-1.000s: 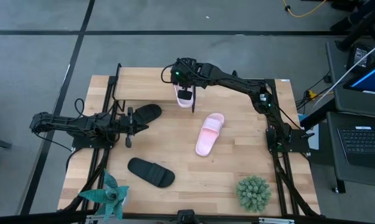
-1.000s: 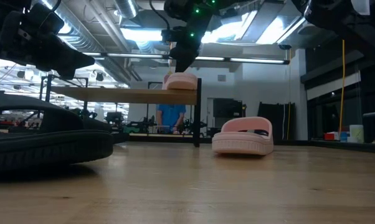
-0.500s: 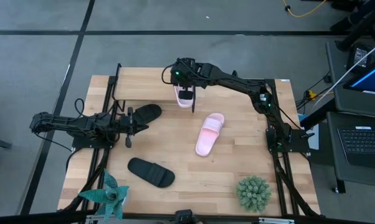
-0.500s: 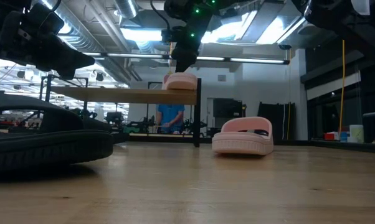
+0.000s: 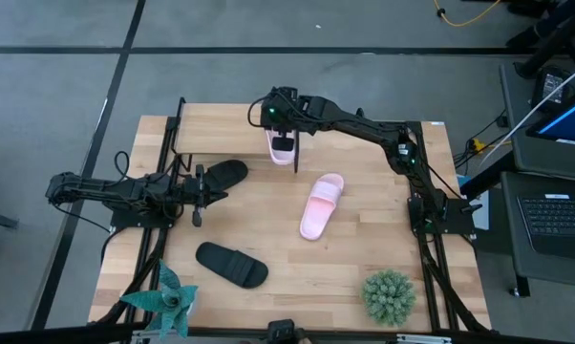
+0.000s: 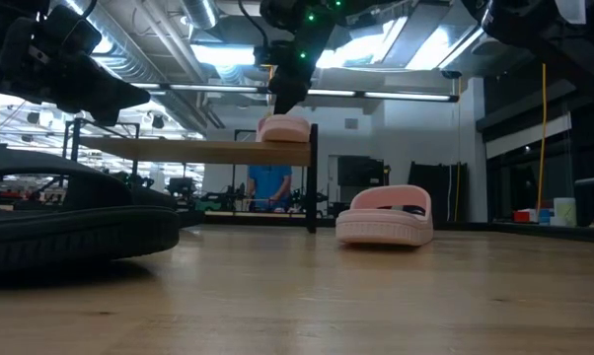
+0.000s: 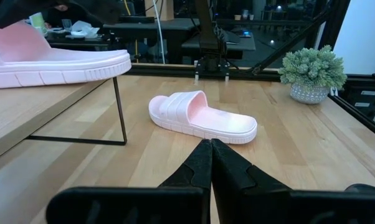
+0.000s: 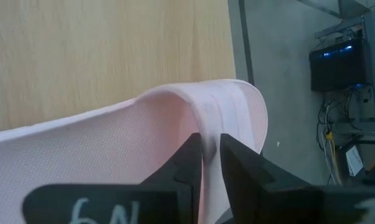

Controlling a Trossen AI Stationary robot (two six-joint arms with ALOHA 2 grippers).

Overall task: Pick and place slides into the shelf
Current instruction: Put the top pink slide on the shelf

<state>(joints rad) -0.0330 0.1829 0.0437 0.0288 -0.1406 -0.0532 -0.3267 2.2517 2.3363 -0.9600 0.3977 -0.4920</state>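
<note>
The right end effector (image 6: pixel 280 104) seems slightly shifted over the shelf (image 6: pixel 193 151).

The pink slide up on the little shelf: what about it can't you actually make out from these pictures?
- High view: the right claw covers most of the pink slide.
- Low view: only its end shows above the shelf; how far it overhangs is unclear.
- Right wrist view: the claw's fingers pinch the strap; the sole is cut off.
- Left wrist view: the frame edge crops it.
</note>
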